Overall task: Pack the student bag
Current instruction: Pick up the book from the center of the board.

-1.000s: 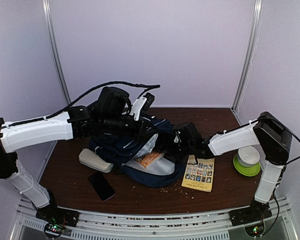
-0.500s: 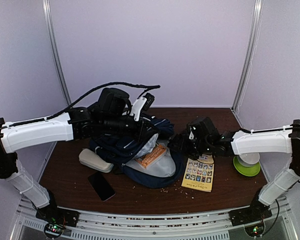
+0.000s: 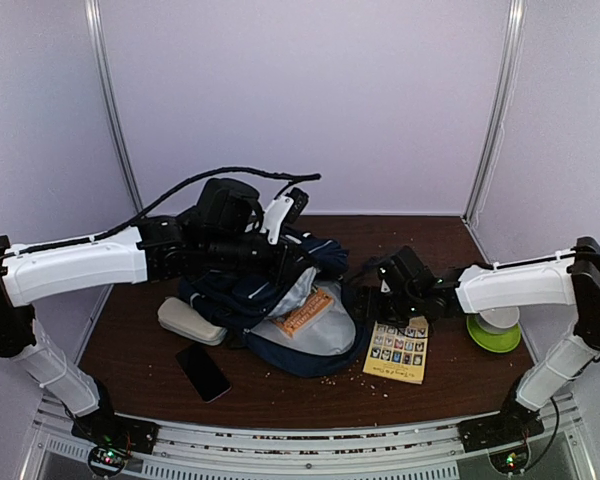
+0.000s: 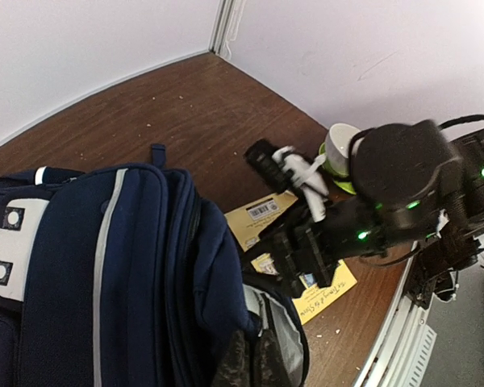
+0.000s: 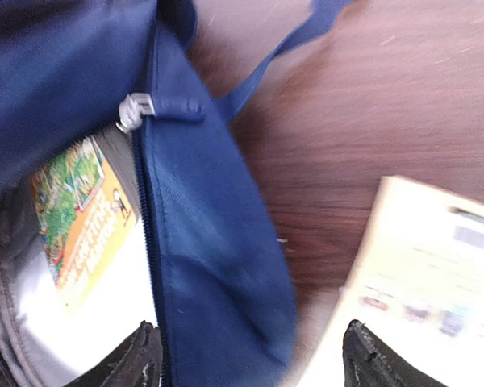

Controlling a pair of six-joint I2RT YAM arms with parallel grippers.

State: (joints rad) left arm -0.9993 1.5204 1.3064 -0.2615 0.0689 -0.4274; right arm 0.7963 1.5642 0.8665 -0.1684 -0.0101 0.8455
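Packing in hand: bag [image 3: 250, 290] lies mid-surface [image 3: 140, 350] with an orange book [image 3: 302, 318] in its mouth, left hand [image 3: 280, 250] closed, apparently pinching the top edge, right hand [image 5: 254, 359] spread empty beside the yellow booklet [image 3: 398, 348], which next needs grasping and sliding inside.

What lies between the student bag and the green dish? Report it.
A yellow booklet lies flat between the student bag and the green dish; the top view shows it.
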